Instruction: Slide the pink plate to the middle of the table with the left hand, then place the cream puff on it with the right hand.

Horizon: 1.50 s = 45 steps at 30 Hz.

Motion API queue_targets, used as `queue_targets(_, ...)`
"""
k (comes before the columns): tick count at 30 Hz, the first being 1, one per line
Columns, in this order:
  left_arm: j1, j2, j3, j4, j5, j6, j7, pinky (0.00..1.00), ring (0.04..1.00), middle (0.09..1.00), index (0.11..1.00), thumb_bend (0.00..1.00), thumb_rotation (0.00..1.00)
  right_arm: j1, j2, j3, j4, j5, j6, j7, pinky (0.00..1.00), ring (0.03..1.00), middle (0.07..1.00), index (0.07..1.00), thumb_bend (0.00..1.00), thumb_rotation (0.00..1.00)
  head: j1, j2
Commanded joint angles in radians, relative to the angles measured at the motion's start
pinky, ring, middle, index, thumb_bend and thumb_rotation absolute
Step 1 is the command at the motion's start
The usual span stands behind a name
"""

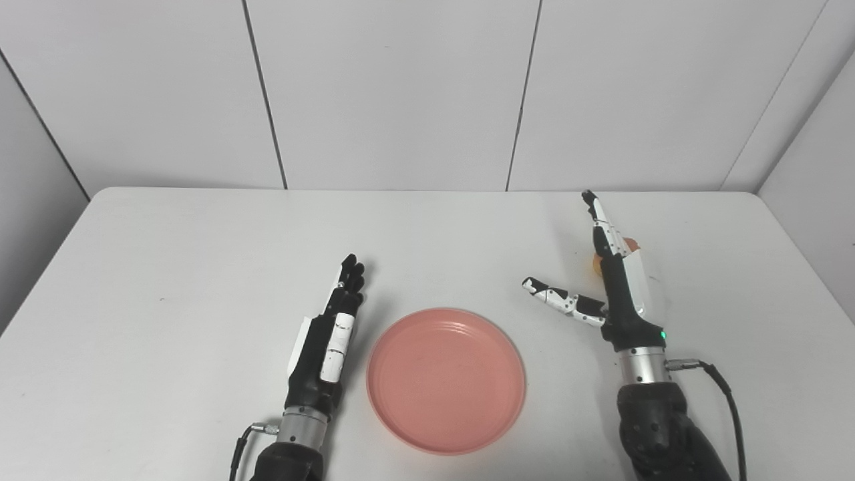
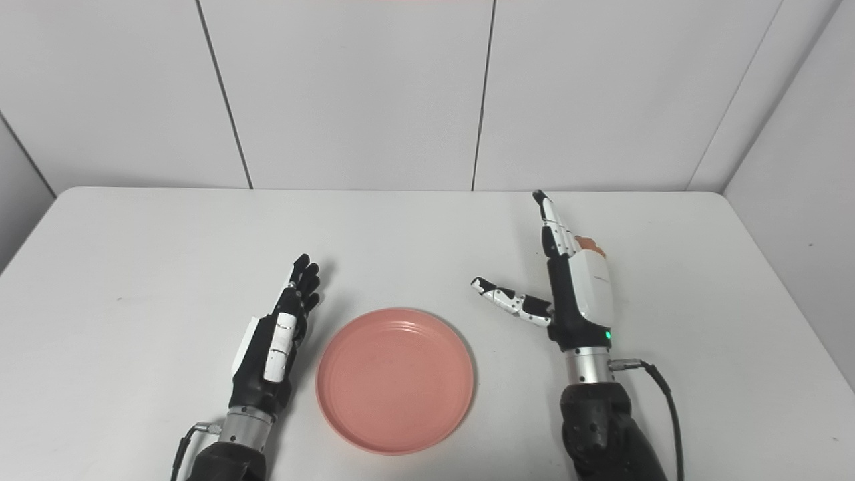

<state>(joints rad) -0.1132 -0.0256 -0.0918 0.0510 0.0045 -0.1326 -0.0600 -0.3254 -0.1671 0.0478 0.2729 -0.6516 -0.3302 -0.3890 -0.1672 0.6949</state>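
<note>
The pink plate (image 1: 445, 378) lies flat near the table's front middle, with nothing on it. My left hand (image 1: 332, 334) stands just left of the plate's rim, fingers straight and together, holding nothing. My right hand (image 1: 614, 277) is open to the right of the plate, fingers pointing away and thumb spread toward the plate. The cream puff (image 1: 628, 247) is mostly hidden behind the right hand; only a small orange-brown edge shows beside the fingers (image 2: 590, 244).
The white table (image 1: 200, 267) has rounded far corners and grey wall panels behind it. A black cable (image 1: 725, 394) loops from my right wrist toward the front edge.
</note>
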Motion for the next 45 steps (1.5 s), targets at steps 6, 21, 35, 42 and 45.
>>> queue_targets(6, 0.03, 0.005, -0.004, -0.001, -0.012, 0.002, -0.017, 1.0, 0.999, 0.994, 0.997, 0.69, 1.0, -0.067, -0.043, -0.031, 0.003, -0.017, 0.087, -0.034, 0.91, 0.929, 0.943, 0.967, 0.69, 0.36, 0.007, 0.007)
queue_targets(21, 0.042, 0.009, -0.022, -0.056, -0.01, 0.048, -0.032, 1.0, 0.991, 0.983, 0.985, 0.71, 1.0, -0.105, -0.089, -0.041, 0.056, 0.028, 0.244, 0.012, 0.85, 0.908, 0.93, 0.952, 0.68, 0.28, 0.012, 0.027)
queue_targets(35, 0.043, 0.019, -0.025, -0.064, 0.0, 0.05, -0.047, 1.0, 0.998, 0.978, 0.983, 0.68, 1.0, -0.128, -0.09, -0.05, 0.089, 0.158, 0.354, 0.113, 0.78, 0.887, 0.936, 0.955, 0.63, 0.23, 0.007, 0.029)
queue_targets(42, 0.04, 0.021, -0.025, -0.067, -0.007, 0.055, -0.053, 1.0, 1.0, 0.983, 0.975, 0.66, 1.0, -0.137, -0.096, -0.047, 0.095, 0.19, 0.4, 0.151, 0.73, 0.84, 0.899, 0.919, 0.54, 0.11, 0.008, 0.036)
queue_targets(45, 0.041, 0.022, -0.028, -0.074, -0.004, 0.065, -0.054, 1.0, 1.0, 0.987, 0.974, 0.66, 1.0, -0.139, -0.097, -0.051, 0.089, 0.211, 0.44, 0.181, 0.73, 0.835, 0.887, 0.902, 0.53, 0.08, 0.008, 0.036)
